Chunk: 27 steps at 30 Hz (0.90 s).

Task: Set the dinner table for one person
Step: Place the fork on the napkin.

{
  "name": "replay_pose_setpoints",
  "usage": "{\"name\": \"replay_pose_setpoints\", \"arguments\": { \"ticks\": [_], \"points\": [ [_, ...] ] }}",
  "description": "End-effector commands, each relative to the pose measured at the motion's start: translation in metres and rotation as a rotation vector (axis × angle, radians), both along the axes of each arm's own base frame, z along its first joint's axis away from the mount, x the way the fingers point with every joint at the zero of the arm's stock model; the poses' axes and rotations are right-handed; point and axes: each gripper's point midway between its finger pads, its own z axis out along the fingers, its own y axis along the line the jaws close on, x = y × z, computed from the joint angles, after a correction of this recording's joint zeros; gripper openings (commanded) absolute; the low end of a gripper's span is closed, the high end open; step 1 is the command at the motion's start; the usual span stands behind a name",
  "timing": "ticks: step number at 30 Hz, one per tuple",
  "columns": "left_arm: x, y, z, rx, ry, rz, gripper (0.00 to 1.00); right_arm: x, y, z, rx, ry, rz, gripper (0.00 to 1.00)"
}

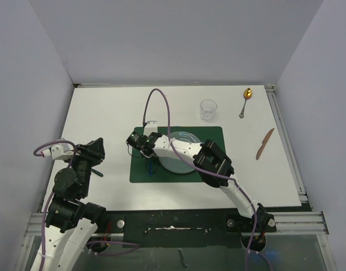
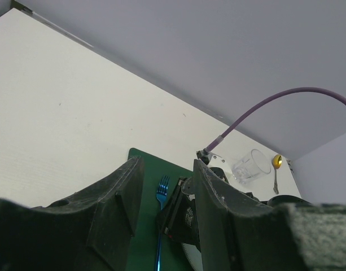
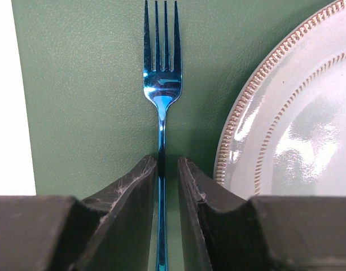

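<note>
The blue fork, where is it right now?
The right wrist view shows the fork lying on the green placemat, left of the plate, handle between the fingers of the right gripper.

White dinner table (image 1: 113, 113) w/ green placemat (image 1: 213, 136) mid-table and a pale plate (image 1: 174, 165) on it, partly under the right arm. Right gripper (image 1: 145, 152) is over the mat's left part, w/ a thin blue utensil (image 1: 152, 169) by it. Clear glass (image 1: 208, 109) just past the mat's far edge. Gold spoon (image 1: 245, 100) nr the far right corner, brown knife (image 1: 265, 143) nr the right edge. Left gripper (image 1: 95, 151) is left of the mat.
</note>
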Motion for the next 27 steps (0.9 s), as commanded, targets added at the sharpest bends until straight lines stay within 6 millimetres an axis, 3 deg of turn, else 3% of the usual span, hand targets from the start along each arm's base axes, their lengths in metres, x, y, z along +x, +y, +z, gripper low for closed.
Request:
{"name": "replay_pose_setpoints", "arguments": {
  "ticks": [1, 27],
  "points": [
    [0.002, -0.005, 0.016, -0.025, -0.062, -0.020, 0.38, 0.005, -0.004, 0.041, 0.017, -0.058, -0.004, 0.24],
    [0.006, -0.008, 0.010, -0.026, -0.052, -0.028, 0.38, 0.007, 0.006, 0.080, 0.052, -0.140, 0.023, 0.24]
  ]
}}
